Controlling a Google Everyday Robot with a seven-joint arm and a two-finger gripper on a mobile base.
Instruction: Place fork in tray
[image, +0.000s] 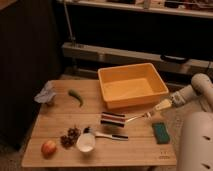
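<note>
reaching in low from the right, the end effector (161, 105) hovers beside the tray (133, 85); grip state unclear.

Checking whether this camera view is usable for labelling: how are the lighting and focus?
Camera view: dim, warm orange cast; background shelving nearly black; soft blur throughout, so the slim silver metal fork barely stands out; the large orange-yellow plastic tray reads clearest; the pincer at the table's right edge looks pale and smeared.

white rounded arm (196, 90), pale hand (162, 105)
</note>
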